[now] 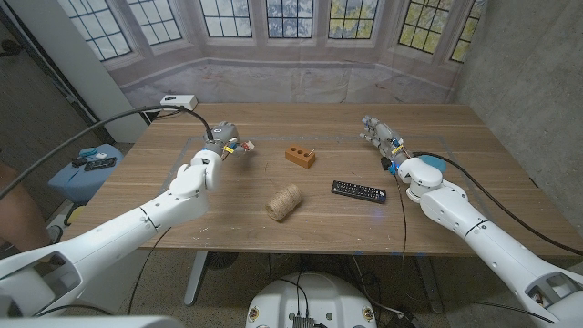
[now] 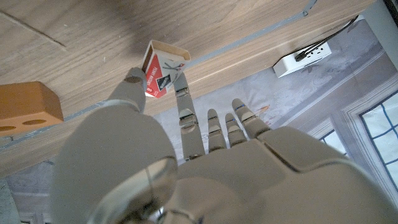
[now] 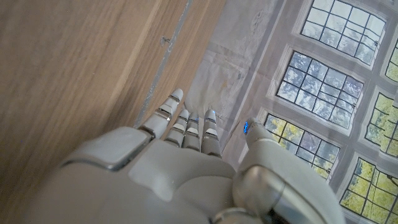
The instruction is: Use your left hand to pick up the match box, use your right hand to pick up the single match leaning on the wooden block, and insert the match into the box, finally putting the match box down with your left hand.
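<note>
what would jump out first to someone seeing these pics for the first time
Probably the left hand over the table's left half, pinching a small red and white match box between its fingertips. Next, the orange wooden block near the table's middle with a match leaning on it, and the twine spool and black remote nearer the robot. The right hand waits over the table's right side, holding nothing.

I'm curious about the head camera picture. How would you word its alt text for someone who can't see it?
A white robot's left hand holds a small red-and-white match box above a wooden table, while its right hand waits open right of the middle. Between them lie an orange wooden block with a match leaning on it, a spool of twine and a black remote control.
</note>
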`<move>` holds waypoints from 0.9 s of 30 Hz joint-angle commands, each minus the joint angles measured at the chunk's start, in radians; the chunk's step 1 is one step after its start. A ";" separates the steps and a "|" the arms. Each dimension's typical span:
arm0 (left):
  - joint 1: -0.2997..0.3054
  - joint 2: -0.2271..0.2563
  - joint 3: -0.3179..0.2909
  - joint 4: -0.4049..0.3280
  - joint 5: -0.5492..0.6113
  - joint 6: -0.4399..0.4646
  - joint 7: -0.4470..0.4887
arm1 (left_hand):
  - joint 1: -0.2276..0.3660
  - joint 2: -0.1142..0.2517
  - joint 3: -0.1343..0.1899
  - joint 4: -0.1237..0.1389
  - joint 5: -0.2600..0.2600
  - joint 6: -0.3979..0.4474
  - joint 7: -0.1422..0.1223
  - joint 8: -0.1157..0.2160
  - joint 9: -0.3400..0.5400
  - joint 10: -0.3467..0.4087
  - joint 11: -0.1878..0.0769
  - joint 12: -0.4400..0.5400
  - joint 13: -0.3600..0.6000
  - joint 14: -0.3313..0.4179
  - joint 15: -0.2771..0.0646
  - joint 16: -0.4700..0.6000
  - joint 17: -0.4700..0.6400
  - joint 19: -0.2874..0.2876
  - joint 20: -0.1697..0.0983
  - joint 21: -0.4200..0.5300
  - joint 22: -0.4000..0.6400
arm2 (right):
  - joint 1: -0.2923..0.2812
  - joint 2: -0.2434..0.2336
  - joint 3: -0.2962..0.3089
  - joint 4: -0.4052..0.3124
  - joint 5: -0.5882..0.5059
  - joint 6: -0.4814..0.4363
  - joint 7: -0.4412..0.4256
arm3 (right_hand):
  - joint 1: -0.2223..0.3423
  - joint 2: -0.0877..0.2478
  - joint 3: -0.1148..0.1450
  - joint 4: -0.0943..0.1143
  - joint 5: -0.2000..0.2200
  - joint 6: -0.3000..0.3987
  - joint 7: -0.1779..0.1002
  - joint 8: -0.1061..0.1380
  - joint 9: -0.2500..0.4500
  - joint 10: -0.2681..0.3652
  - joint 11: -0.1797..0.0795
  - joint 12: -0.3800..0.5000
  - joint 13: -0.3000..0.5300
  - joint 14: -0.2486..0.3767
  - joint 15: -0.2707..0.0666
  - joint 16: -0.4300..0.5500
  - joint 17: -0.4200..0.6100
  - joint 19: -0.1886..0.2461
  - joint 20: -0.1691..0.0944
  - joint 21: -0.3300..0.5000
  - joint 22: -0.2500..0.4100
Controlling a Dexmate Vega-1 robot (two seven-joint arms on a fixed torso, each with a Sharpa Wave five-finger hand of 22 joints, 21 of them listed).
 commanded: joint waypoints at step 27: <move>0.032 0.002 -0.034 -0.069 -0.063 -0.048 0.008 | 0.036 0.027 -0.010 -0.001 0.006 0.009 -0.003 0.003 0.010 0.011 0.000 -0.003 0.002 0.005 0.000 -0.003 0.002 0.004 -0.002 -0.003 0.005 | 0.031 -0.117 -0.066 -0.142 -0.172 -0.160 -0.027 | -0.007 -0.003 0.001 -0.008 -0.002 0.003 0.003 -0.001 0.004 0.004 -0.001 0.003 0.004 -0.004 0.007 0.003 0.004 0.002 0.016 0.004 0.004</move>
